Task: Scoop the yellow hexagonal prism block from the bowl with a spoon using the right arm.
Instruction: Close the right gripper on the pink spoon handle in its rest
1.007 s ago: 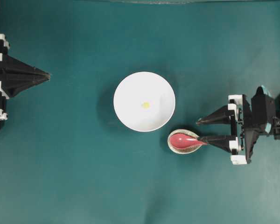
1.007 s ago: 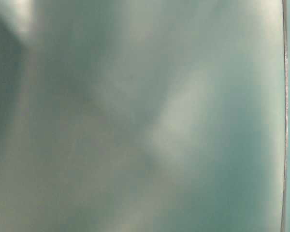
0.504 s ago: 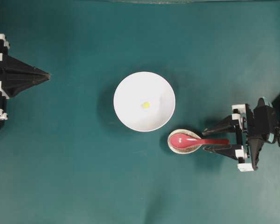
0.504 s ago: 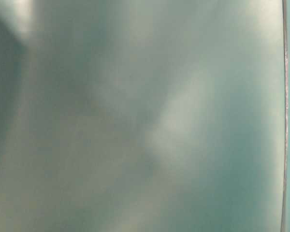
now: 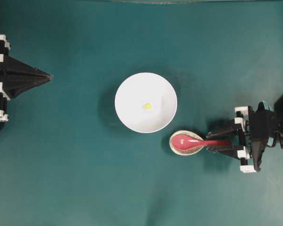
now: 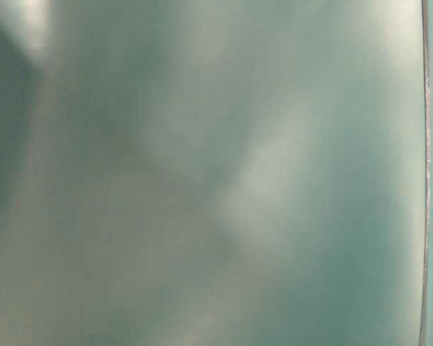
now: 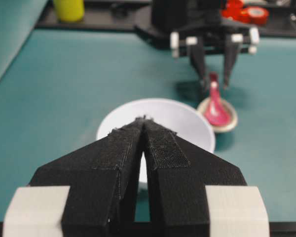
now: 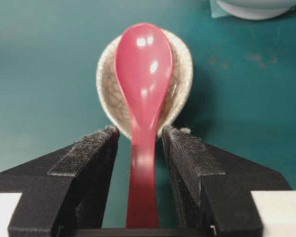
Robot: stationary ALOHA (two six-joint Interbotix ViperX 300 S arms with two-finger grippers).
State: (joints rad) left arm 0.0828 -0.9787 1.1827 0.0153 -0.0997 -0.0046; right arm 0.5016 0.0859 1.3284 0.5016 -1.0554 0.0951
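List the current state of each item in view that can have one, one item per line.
Glossy pink-red soup spoon: scoop lying in the rest, handle between the right gripper's jaws.
Speckled beige spoon rest: on the table, holding the spoon.
Round white bowl: upright, holding the block.
Tiny yellow block: loose in the bowl.
Right gripper: jaws straddling the handle, small gaps showing.
Left gripper: shut, holding nothing.

glossy pink-red spoon [image 8: 143, 98], crackled beige spoon rest [image 8: 106, 89], white bowl [image 5: 132, 94], yellow block [image 5: 147, 106]
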